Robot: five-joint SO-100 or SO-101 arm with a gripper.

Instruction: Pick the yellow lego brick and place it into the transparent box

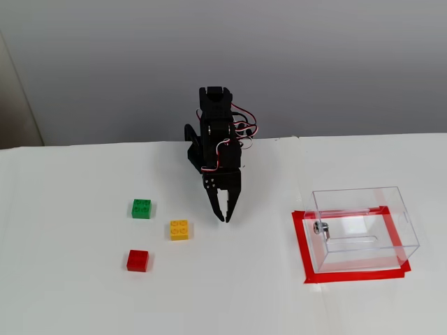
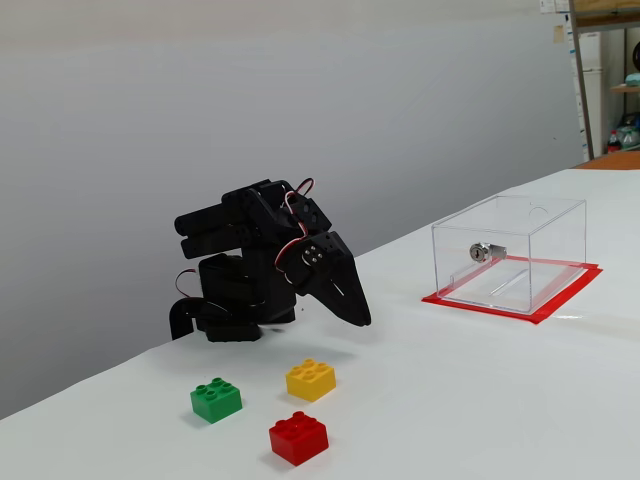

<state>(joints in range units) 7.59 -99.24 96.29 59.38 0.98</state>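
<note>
Nearby, yellow lego brick unmarked, claw closed, empty, transparent box apart.

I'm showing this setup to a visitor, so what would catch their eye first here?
Probably the black arm at the back of the white table, its gripper folded down and shut. Next, the transparent box on bright red tape at the right. Then three bricks at the left: green brick, yellow lego brick, red brick.

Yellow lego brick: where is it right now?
In a fixed view, the yellow lego brick lies on the table, left of the gripper, to the right of the green brick and red brick.
</note>
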